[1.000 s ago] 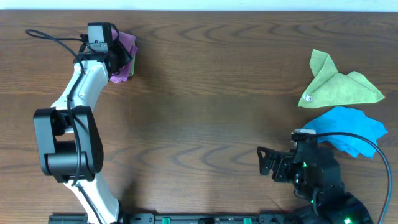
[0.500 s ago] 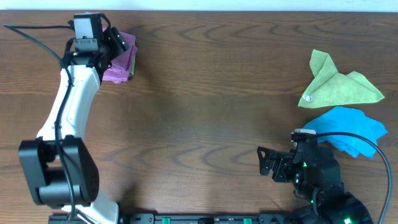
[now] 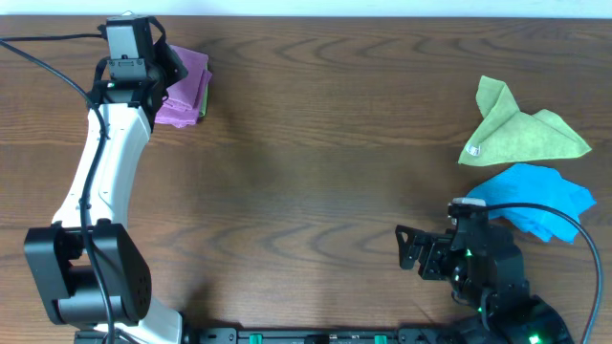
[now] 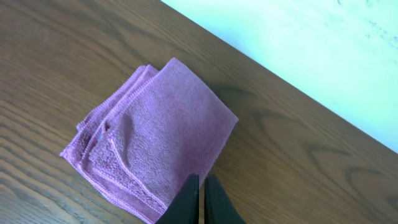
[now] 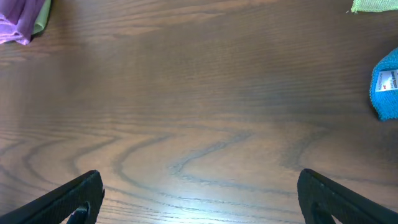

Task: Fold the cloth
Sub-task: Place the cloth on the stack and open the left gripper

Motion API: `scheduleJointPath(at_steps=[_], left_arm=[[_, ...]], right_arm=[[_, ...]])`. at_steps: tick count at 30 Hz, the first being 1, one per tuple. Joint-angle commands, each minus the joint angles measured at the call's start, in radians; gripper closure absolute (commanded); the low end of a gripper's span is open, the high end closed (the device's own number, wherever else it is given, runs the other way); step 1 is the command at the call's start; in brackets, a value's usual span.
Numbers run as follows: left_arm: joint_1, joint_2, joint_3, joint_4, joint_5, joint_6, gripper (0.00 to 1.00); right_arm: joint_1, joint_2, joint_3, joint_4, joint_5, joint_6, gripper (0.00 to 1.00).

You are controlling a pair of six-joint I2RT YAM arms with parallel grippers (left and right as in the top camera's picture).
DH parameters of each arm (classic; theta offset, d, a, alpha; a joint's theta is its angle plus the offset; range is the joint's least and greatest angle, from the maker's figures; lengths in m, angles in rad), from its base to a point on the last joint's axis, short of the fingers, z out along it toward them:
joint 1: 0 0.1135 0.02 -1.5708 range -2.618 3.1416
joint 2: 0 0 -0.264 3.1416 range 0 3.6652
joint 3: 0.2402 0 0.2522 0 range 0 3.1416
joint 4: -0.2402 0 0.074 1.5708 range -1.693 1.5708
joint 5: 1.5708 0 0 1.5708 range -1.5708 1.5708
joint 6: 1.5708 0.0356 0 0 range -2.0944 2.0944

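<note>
A purple cloth (image 3: 186,84) lies folded in a neat stack at the table's far left corner; the left wrist view shows its layered edges (image 4: 155,124). My left gripper (image 3: 168,61) hovers over the cloth's near-left edge, fingers (image 4: 190,193) pressed together with nothing between them. My right gripper (image 3: 405,250) hovers at the front right, wide open over bare wood (image 5: 199,186). A crumpled green cloth (image 3: 521,134) and a crumpled blue cloth (image 3: 535,196) lie at the right.
A sliver of green fabric (image 5: 42,18) peeks from under the purple stack. The table's far edge meets a pale wall (image 4: 323,56) just behind the stack. The blue cloth's label (image 5: 387,81) shows at the right of the right wrist view.
My left gripper rose up off the purple cloth, then closed empty. The folded cloth stays where it was set. The right arm has not moved.
</note>
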Motion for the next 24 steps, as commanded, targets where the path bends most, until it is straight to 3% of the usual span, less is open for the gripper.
scheduleJointPath(at_steps=[1,12,24], left_arm=[[0.006,0.047,0.005,0.005,-0.043,0.010,0.94],[0.006,0.272,0.005,0.060,-0.073,0.014,0.94],[0.006,0.183,0.010,0.045,-0.090,0.074,0.94]], right_arm=[[-0.008,-0.005,-0.005,-0.001,0.010,0.013,0.01],[-0.008,-0.005,-0.005,-0.001,0.010,0.013,0.01],[-0.008,-0.005,-0.005,-0.001,0.010,0.013,0.01]])
